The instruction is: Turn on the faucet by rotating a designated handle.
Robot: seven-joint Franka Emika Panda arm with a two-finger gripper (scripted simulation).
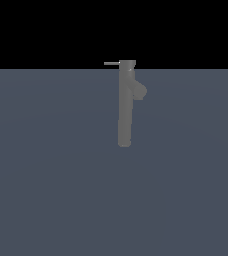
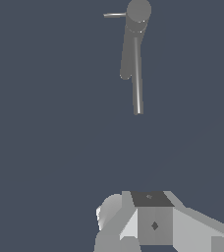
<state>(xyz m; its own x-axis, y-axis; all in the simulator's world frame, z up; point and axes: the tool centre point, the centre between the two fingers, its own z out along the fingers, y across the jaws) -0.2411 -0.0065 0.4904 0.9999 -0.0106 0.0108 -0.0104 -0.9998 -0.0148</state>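
The faucet [image 1: 125,110] is a tall slim grey column standing on the flat blue-grey floor, with a stubby spout [image 1: 139,91] branching towards the exterior view's right and a cap [image 1: 128,63] on top. The handle [image 1: 111,63] is a thin light-grey rod sticking out level from the cap towards the exterior view's left. The wrist view looks down on the faucet [image 2: 137,74] from a distance, with its cap [image 2: 138,10], handle [image 2: 115,15] and spout [image 2: 127,61] showing. Gripper fingers show at the bottom of the wrist view.
A blocky grey and white part of the arm [image 2: 153,224] fills the edge of the wrist view, far from the faucet. The blue-grey floor [image 1: 46,175] stretches flat all around the faucet. The background above it is black.
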